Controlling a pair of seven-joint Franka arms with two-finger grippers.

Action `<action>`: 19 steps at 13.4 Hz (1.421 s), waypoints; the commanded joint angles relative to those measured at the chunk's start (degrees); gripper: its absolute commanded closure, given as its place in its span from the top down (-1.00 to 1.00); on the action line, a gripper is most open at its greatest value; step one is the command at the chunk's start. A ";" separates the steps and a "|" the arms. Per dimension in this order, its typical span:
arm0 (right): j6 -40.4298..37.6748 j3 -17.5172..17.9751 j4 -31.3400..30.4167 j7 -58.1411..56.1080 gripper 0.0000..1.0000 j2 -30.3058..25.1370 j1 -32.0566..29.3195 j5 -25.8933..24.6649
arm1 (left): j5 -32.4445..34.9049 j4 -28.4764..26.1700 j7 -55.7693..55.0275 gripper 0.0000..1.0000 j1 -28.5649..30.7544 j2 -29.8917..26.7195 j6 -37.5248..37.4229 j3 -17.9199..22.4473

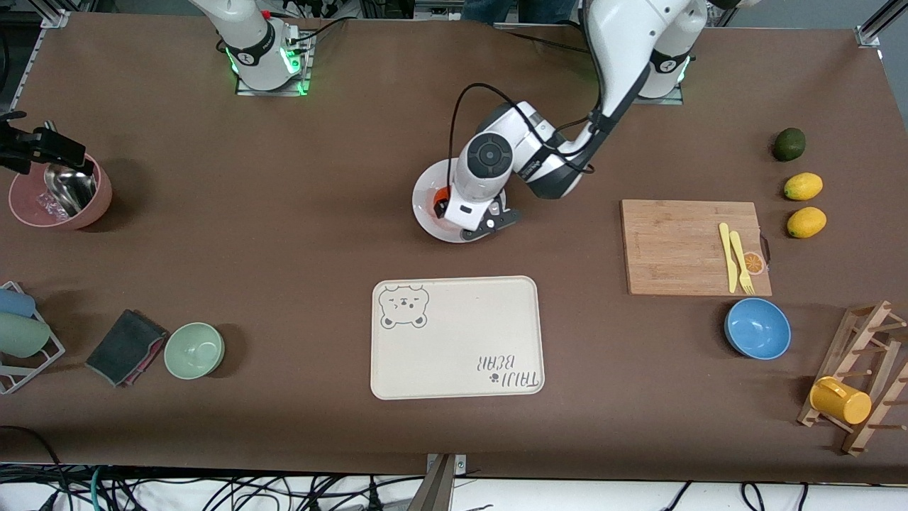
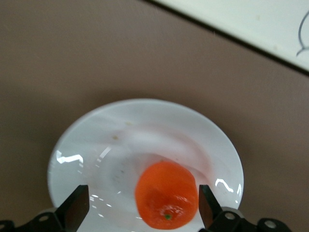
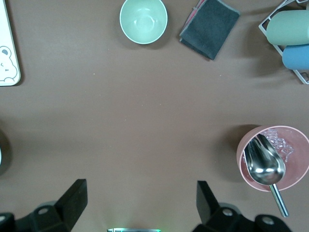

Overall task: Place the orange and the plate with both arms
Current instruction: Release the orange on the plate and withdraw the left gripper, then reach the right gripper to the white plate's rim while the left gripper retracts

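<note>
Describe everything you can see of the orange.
The orange is a small, round, slightly flattened fruit with bright orange-red skin that looks smooth and faintly glossy, and a small green stem spot. It lies on the white plate, slightly off its centre. The left gripper hangs over it, fingers open on either side; one finger is close beside it, the other well clear. From the front, the left arm hides most of it.
</note>
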 commanded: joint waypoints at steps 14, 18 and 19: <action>-1.32 1.56 0.53 -0.54 1.00 3.36 2.75 3.25 | 10.88 6.90 43.33 1.00 35.90 -5.81 -23.06 -0.24; -4.75 1.65 -0.43 0.42 1.00 8.64 2.84 13.48 | 10.09 15.60 47.56 1.00 38.19 -6.59 -31.14 -0.42; -4.58 1.65 -1.31 0.42 1.00 10.39 2.76 17.70 | 9.83 15.70 47.47 1.00 38.28 -8.25 -31.67 -0.33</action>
